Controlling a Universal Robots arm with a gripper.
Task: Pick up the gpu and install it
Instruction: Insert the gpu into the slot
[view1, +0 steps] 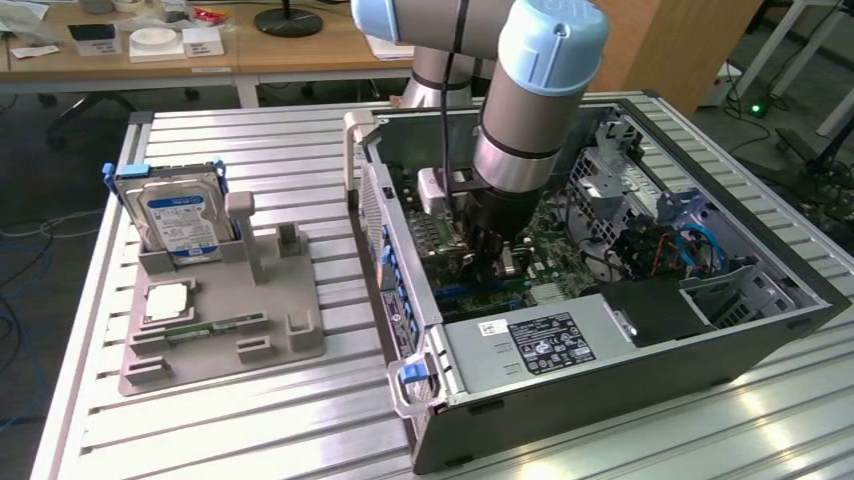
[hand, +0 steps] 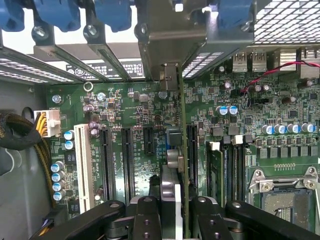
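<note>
Between the opening gripper fingers, the gpu stands edge-on on the motherboard.
Pickup looks done; it sits inside the computer case, seating apparently finished.

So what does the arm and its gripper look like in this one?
The arm is a silver-grey metal tube with pale blue plastic caps at the joints and a black band near the wrist. A thin dark cable runs down alongside it. The gripper is black, with chunky linkage fingers studded with round pivot screws, below a black wrist section.
</note>
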